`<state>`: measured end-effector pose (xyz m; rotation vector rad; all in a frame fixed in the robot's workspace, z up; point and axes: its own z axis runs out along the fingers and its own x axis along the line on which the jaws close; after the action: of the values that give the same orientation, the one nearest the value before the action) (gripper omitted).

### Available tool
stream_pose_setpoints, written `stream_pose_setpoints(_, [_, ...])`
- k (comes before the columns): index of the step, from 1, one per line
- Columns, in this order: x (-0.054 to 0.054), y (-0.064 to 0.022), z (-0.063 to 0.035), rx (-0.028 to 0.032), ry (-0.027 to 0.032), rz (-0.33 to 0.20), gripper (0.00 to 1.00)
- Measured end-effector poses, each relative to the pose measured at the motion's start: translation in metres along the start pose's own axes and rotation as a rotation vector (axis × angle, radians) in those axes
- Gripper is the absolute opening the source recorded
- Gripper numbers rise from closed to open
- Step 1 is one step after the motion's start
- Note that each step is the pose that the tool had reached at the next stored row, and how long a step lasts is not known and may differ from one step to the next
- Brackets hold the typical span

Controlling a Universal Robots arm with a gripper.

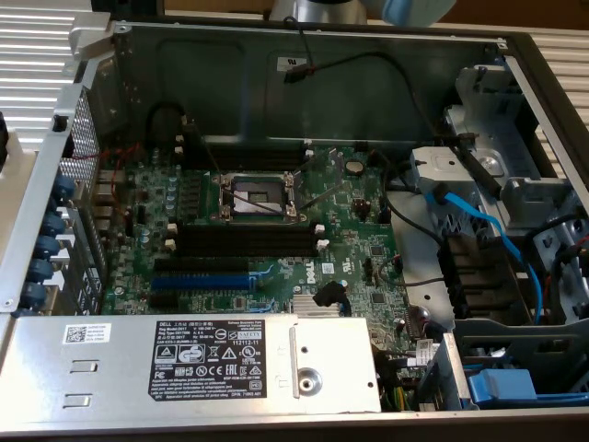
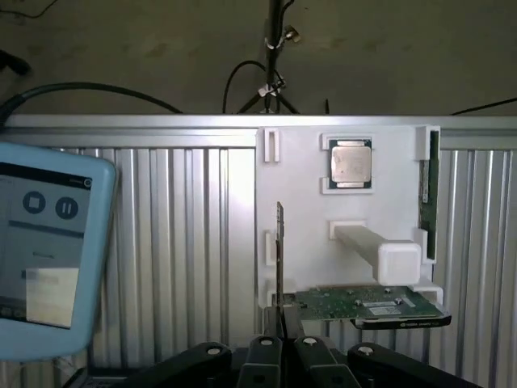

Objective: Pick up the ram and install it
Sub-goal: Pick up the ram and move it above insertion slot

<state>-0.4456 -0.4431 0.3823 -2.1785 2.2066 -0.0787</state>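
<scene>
The ram (image 2: 279, 250) shows edge-on in the wrist view as a thin dark stick standing up from between my fingers. My gripper (image 2: 282, 343) is shut on its near end, in front of a white parts tray (image 2: 303, 186). In the exterior view the open computer case holds a green motherboard (image 1: 350, 230). Its long black memory slots (image 1: 244, 241) with white end clips lie just below the processor socket (image 1: 258, 193), and more black slots (image 1: 244, 158) lie above it. No stick sits in these slots.
The tray carries a processor chip (image 2: 350, 164), a white block (image 2: 380, 246), a flat green card (image 2: 363, 303) and another green stick (image 2: 426, 194) on its edge. A pale blue tablet (image 2: 40, 250) stands beside the tray. The case holds a blue expansion slot (image 1: 202, 279), a grey power supply (image 1: 184, 364) and blue cables (image 1: 488, 230).
</scene>
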Motion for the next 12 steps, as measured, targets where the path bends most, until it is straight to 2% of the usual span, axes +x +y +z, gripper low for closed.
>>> stream_pose_setpoints(5, [0.0, -0.0141, -0.0085, -0.0002, -0.0008, 0.0, 0.12])
stream_pose_setpoints(12, [0.003, -0.0383, -0.025, -0.0003, -0.0009, 0.0, 0.12])
